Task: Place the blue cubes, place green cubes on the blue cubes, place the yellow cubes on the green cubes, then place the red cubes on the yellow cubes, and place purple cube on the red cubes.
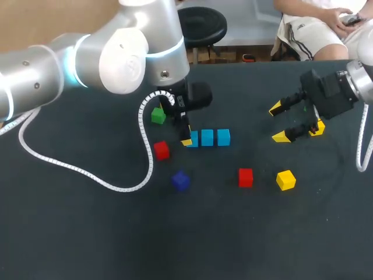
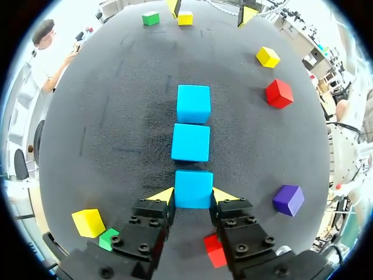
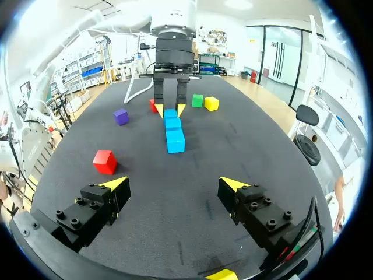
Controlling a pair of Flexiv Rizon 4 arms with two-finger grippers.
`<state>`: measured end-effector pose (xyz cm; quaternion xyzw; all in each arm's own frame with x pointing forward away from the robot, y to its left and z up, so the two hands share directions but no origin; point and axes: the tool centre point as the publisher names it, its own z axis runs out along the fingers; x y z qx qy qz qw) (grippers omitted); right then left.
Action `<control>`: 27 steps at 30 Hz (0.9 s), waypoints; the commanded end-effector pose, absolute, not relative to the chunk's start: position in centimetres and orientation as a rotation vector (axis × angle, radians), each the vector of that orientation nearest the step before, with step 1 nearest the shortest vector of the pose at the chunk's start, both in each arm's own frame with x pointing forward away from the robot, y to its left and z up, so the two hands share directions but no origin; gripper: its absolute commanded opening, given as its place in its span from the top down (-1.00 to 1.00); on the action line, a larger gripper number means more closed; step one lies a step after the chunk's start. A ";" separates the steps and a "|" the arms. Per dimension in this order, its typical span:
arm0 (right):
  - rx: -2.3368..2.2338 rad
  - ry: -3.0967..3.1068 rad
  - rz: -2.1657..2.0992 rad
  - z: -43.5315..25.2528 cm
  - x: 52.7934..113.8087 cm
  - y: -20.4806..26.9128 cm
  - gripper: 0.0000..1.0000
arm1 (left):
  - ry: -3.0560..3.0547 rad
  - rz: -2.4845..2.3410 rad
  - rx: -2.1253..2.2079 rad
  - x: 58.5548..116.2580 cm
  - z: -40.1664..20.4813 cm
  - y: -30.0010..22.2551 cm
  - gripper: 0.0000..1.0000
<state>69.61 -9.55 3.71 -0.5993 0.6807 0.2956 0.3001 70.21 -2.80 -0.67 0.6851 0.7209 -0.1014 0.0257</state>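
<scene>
L gripper (image 1: 186, 140) is clenched on the end blue cube (image 1: 193, 139) of the blue row (image 1: 207, 137) in head view; R gripper (image 1: 278, 123) gapes w/ nothing in it, well right of that row, green cube (image 1: 158, 115) left of it, purple cube (image 1: 180, 180) on the robot's side of it. Left wrist view: both fingertips (image 2: 164, 196) touch that cube's sides, the row running straight ahead. Right wrist view: R fingers wide apart, the row ahead btwn them, L gripper at its far end.

Bright, even light from overhead, faint shadows beside the blue cubes (image 2: 191, 142), sheen on the left arm (image 1: 122, 58)
</scene>
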 end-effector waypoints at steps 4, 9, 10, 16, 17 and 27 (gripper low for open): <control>-1.590 1.805 0.785 3.7 69.6 -9.6 -1.00 | 2.238 -0.314 2.116 69.7 -0.6 -2.6 1.00; -1.590 1.805 0.785 3.7 69.6 -9.6 -1.00 | 2.244 -0.316 2.111 69.5 -0.7 -2.5 1.00; -1.590 1.805 0.785 3.7 69.6 -9.6 -1.00 | 2.245 -0.316 2.110 69.5 -0.7 -2.5 1.00; -1.590 1.805 0.785 3.7 69.6 -9.6 -1.00 | 2.245 -0.308 2.111 70.2 -0.8 -2.4 1.00; -1.590 1.805 0.785 3.7 69.6 -9.6 -1.00 | 2.244 -0.305 2.112 70.3 -0.7 -2.5 1.00; -1.590 1.805 0.785 3.7 69.6 -9.6 -1.00 | 2.223 -0.288 2.123 70.9 -0.4 -2.7 1.00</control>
